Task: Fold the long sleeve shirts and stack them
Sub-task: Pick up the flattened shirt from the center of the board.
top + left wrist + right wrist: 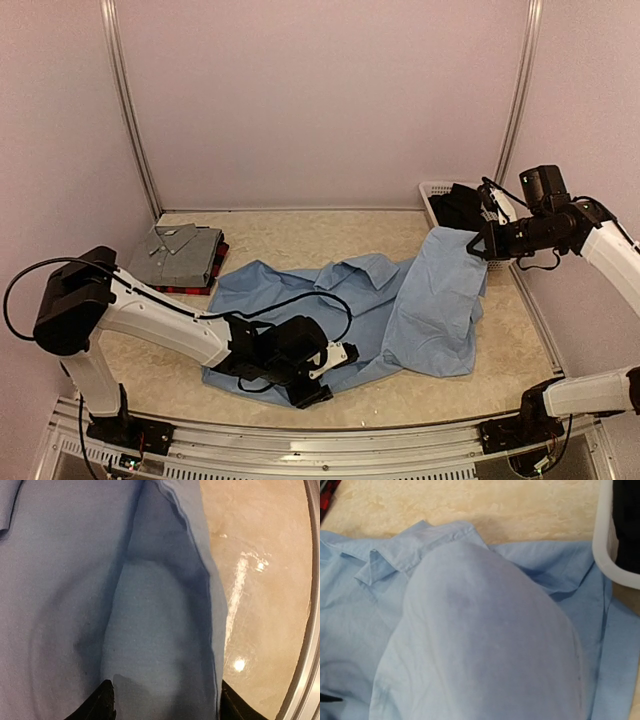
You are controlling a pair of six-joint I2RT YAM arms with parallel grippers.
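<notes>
White basket sat just behind your right pincer, with dark cloth inside. That pincer was clamped on a lifted edge of the light blue shirt; the rest lay spread toward your left pincer, jaws apart, blue cloth between them. Grey shirt was folded on the plaid shirt, beyond the left pincer. Only the top view showed the grey one.

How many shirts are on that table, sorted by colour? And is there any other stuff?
Light blue shirt: 1
Grey shirt: 1
Red-and-black plaid shirt: 1
White basket: 1
Dark cloth in the basket, kind unclear: 1
Total: 5
</notes>
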